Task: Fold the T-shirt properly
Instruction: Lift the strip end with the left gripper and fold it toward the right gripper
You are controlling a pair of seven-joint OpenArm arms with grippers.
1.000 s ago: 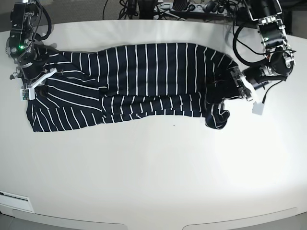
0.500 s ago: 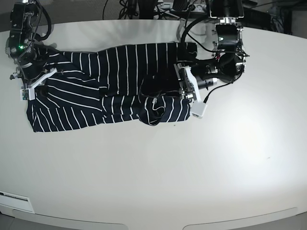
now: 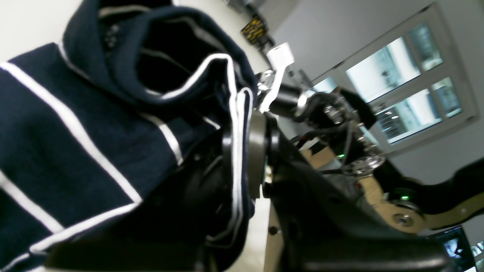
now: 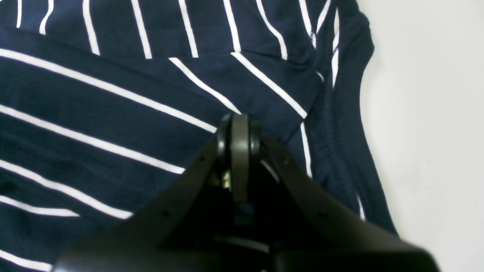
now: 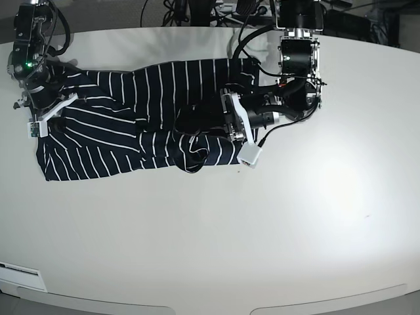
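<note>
1. T-shirt [image 5: 118, 125] lies across the far left of the table [image 5: 275, 223], its right end doubled over leftward.
2. Left end effector [image 3: 242, 151] grips a fold of that doubled cloth.
3. Right end effector [image 4: 239, 132] stays clenched, held above the shirt's left end.

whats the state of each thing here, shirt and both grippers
T-shirt: lying on the table, partly folded, one end doubled over toward the middle and bunched.
left gripper: jaws pinching the doubled-over cloth.
right gripper: jaws shut, held above the shirt near its edge; whether cloth is pinched cannot be told.
</note>
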